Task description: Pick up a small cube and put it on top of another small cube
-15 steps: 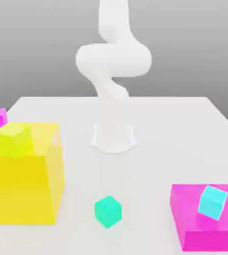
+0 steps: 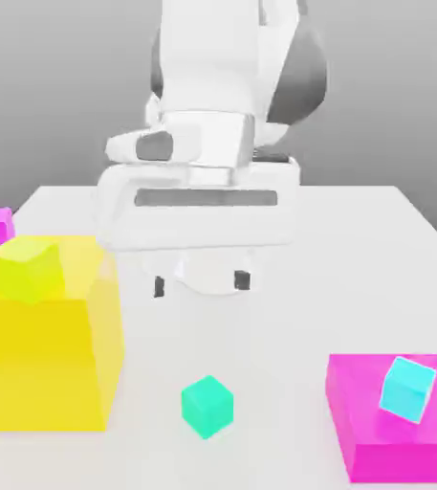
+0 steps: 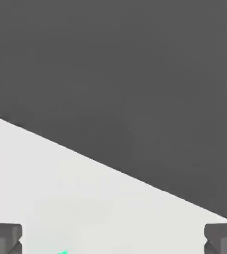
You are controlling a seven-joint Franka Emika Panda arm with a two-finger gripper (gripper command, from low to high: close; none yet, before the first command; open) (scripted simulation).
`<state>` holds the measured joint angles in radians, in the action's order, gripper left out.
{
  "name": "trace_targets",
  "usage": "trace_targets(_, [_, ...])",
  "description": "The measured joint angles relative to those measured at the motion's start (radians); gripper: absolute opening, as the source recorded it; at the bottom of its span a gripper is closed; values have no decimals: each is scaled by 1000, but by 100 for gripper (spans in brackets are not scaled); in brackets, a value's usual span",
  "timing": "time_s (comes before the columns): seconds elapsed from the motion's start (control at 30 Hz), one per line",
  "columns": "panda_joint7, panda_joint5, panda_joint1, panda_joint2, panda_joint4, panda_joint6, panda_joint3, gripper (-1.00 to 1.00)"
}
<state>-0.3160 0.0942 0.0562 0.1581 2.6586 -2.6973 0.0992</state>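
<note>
Mint cube (image 2: 207, 407) sits alone on the pale desk (image 2: 270, 335), near the middle of the exterior view, one corner turned toward the camera. My hand (image 2: 201, 283) is open wide and empty, its two fingers well apart, held above the desk and behind the cube as the exterior view shows it.

What has just changed is my reach: a moment ago my arm stood back with no hand in sight, and now the hand is out over the desk. The cubes and blocks lie where they lay. For the task, I judge this to be the approach, with nothing picked up; I likely need to come further forward, then down.

In the hand view, a sliver of mint shows between my fingers, nearer one of them, and the pale surface ends in a long slanting edge against dark grey.

Room around the mint cube looks good on all sides. On the exterior view's left, the tall yellow block (image 2: 40, 373) carries a lime cube (image 2: 26, 271); its upright side could catch a wide finger. On the right, a low magenta slab (image 2: 404, 463) bears a tilted-looking blue cube (image 2: 408, 389). Which cube should receive mine, I cannot tell.
</note>
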Motion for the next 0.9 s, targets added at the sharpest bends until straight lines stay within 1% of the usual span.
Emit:
trace_targets(0.1, [124,-42,7,-108,62,-69,7,0])
trace_targets(0.17, [216,-87,-2,-180,101,-115,-7,0])
trace_targets(0.27, [277,-137,-12,-289,103,-199,-27,0])
trace_targets(0.4, [305,-168,-43,-434,79,-317,-66,0])
trace_targets(0.43, [307,-171,-47,-454,76,-333,-70,-100])
trace_targets(0.67, [304,-168,-48,-450,77,-328,-71,-100])
trace_targets(0.87, [266,-116,-38,-255,112,-169,-49,-100])
trace_targets(0.9, [248,-107,-23,-231,102,-134,-57,-100])
